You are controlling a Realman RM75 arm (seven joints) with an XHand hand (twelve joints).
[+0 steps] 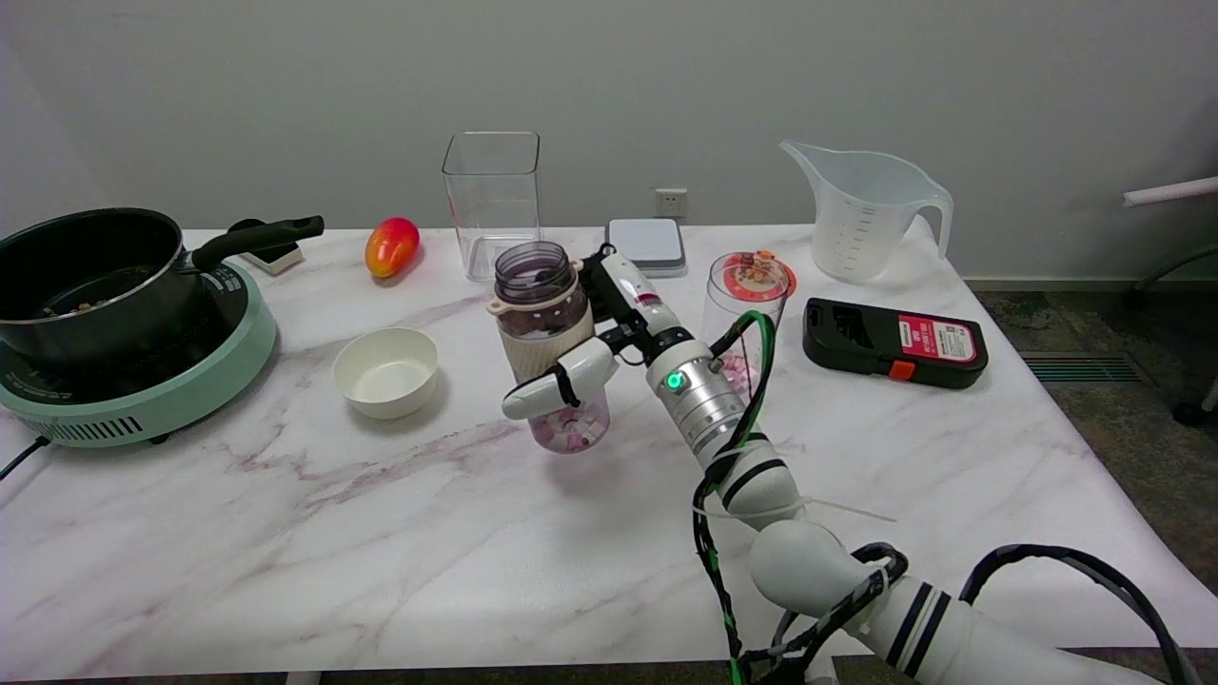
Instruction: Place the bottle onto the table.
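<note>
A mock kitchen in an office-type rm is suggested: marble-look table [285, 533], induction hob [133, 390] w/ saucepan [90, 276], measuring jug [861, 214], bare wall.

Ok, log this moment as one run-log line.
stage: placing | right hand: grips bottle | bottle: upright, open-topped, over table, contact unclear | nearest: white bowl

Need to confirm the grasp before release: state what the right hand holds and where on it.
The right hand grips the clear plastic bottle with a beige sleeve around its middle, over the sleeve, one finger wrapping across the front; the open mouth points up.
</note>
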